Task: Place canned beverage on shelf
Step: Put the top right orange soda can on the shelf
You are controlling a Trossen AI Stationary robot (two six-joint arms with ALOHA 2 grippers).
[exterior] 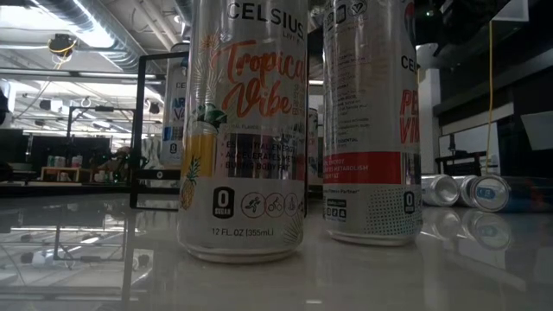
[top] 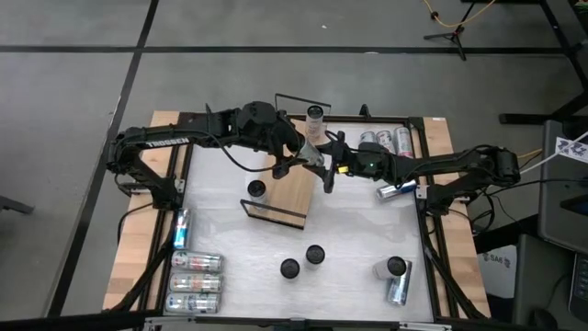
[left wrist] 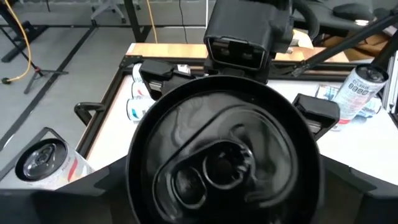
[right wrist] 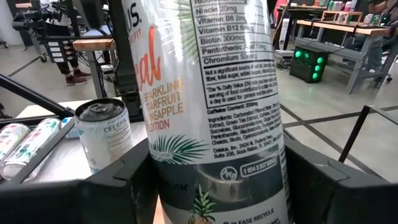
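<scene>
Right gripper (right wrist: pixel 214 180): dark fingers clamped on a glossy printed cylindrical can (right wrist: pixel 208 93). Left gripper (left wrist: pixel 224 168): jaws flanking the same can's round metal top. Held above the light-wood shelf (top: pixel 292 191), near the white worktop's far edge.

Three spare cans (top: pixel 195 280) lie flat in a row, well away from the left gripper (top: pixel 305 158). Two upright cans (top: pixel 315 255) stand apart from the right gripper (top: pixel 328 173). A tripod (top: pixel 450 32) is on the floor beyond it.
</scene>
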